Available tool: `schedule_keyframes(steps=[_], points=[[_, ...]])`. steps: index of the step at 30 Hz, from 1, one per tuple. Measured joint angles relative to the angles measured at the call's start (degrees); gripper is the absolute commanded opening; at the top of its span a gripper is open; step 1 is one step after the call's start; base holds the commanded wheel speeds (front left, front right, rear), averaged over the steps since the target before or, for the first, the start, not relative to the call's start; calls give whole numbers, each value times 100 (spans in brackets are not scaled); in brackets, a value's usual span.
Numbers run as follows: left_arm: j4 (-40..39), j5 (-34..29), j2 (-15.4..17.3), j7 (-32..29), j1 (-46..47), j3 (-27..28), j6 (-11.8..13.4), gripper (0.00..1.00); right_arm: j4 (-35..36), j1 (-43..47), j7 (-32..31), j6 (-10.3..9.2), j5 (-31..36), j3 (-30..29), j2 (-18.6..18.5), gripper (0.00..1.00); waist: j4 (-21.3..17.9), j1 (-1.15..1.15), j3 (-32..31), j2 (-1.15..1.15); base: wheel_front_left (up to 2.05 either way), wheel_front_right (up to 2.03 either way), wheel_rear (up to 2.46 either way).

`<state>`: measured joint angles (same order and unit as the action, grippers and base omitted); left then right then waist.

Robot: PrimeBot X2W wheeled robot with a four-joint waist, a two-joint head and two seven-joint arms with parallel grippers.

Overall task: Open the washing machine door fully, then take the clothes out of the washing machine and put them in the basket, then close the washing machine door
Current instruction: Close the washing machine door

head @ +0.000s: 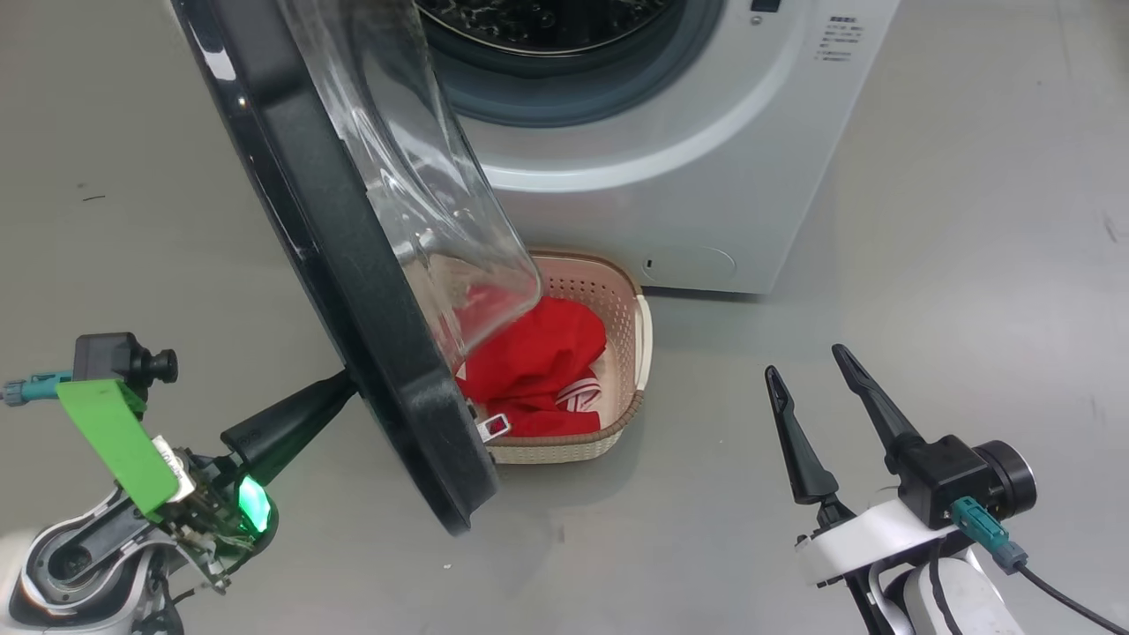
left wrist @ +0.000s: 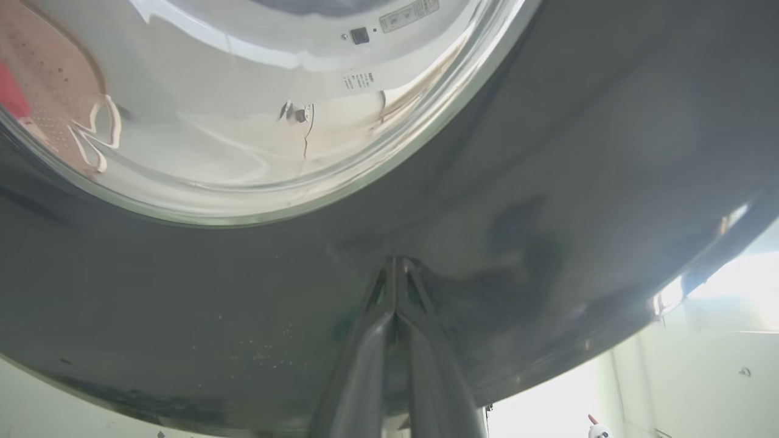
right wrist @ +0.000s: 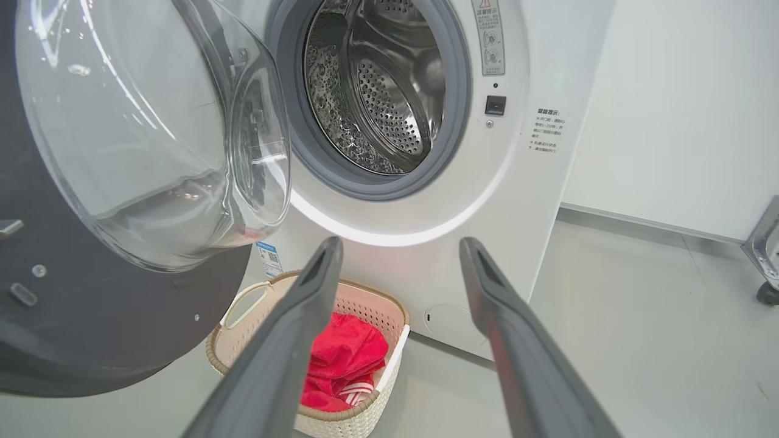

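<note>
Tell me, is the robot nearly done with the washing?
Nearly. Done: the red clothes lie in the basket, and the drum looks empty. In hand: the shut left gripper has its tips against the outside of the door. Left: the door stands open and must be pushed shut. The right gripper is open, holding nothing.

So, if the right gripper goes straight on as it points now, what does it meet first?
Probably the washing machine, its white front just under the grey ring; the basket lies lower. Depth is unclear.

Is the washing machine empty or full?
Empty, as far as shows: the steel drum is bare, and the red clothes lie in the basket.
</note>
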<state>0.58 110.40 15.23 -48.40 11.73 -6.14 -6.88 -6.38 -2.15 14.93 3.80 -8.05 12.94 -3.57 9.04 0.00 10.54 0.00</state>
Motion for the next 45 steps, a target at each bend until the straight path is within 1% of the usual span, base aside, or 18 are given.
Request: schedule_keyframes(steps=[8,13,23,26,31,36,45], points=[[-48,-11,-21,10,71,29,0,0,59,-116,0,-42,-55,36,11,100,-552,0,118,0,0,0,0],[-49,-19,-25,94,308,104,0,0,97,-131,0,-92,-146,41,26,100,-882,0,235,0,0,0,0],[-40,-216,20,368,765,288,9,0,240,-438,1,-92,-249,154,43,100,-1447,0,610,0,0,0,0],[5,-218,27,472,925,408,57,0,275,-516,1,-92,-272,183,47,100,-1611,0,738,0,0,0,0],[77,-313,177,621,1176,572,133,0,305,-627,1,-92,-382,259,55,100,-1897,0,951,0,0,0,0],[127,-400,238,720,1499,681,233,0,355,-714,1,-101,-641,401,57,100,-2185,0,1151,0,0,0,0],[280,-512,383,843,2024,802,399,0,415,-832,1,-246,-825,517,74,100,-2591,0,1421,0,0,0,0]])
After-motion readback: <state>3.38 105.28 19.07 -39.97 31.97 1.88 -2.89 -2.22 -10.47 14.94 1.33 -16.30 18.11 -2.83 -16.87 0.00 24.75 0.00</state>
